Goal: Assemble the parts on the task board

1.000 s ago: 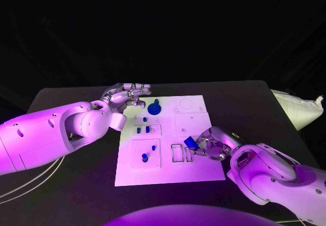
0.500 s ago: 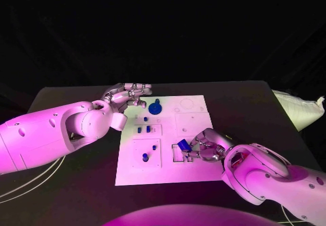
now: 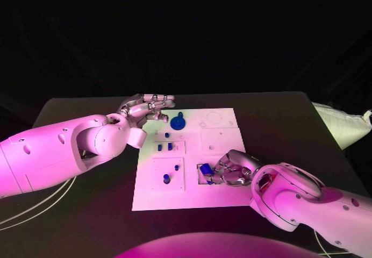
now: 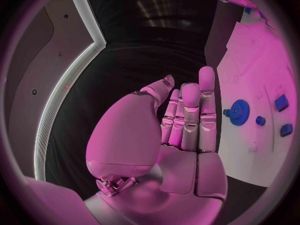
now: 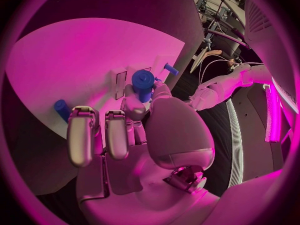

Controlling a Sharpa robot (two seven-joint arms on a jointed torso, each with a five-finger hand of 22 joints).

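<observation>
The white task board [image 3: 221, 196] lies in the middle of the table. My right hand [image 3: 235, 169] hovers over the board's near right part and pinches a small blue part [image 3: 205, 170] above the narrow rectangular slots; the right wrist view shows that blue part [image 5: 142, 80] between thumb and finger. My left hand [image 3: 147, 107] hangs over the table by the board's far left corner, fingers stretched out side by side and holding nothing [image 4: 187, 120]. A blue gear [image 3: 177, 124] sits near it on the board. Several small blue parts [image 3: 163, 147] stand in the left recesses.
A white bag [image 3: 341, 123] lies past the table's right edge. Pale cables [image 3: 31, 210] hang off the left side. The black table [image 3: 271, 107] runs bare round the board. The blue gear [image 4: 239, 111] and small blue parts [image 4: 281, 103] lie beside my left hand.
My right hand has carried the blue part a little leftward and nearer, over the narrow slots. The left hand has stayed put.
</observation>
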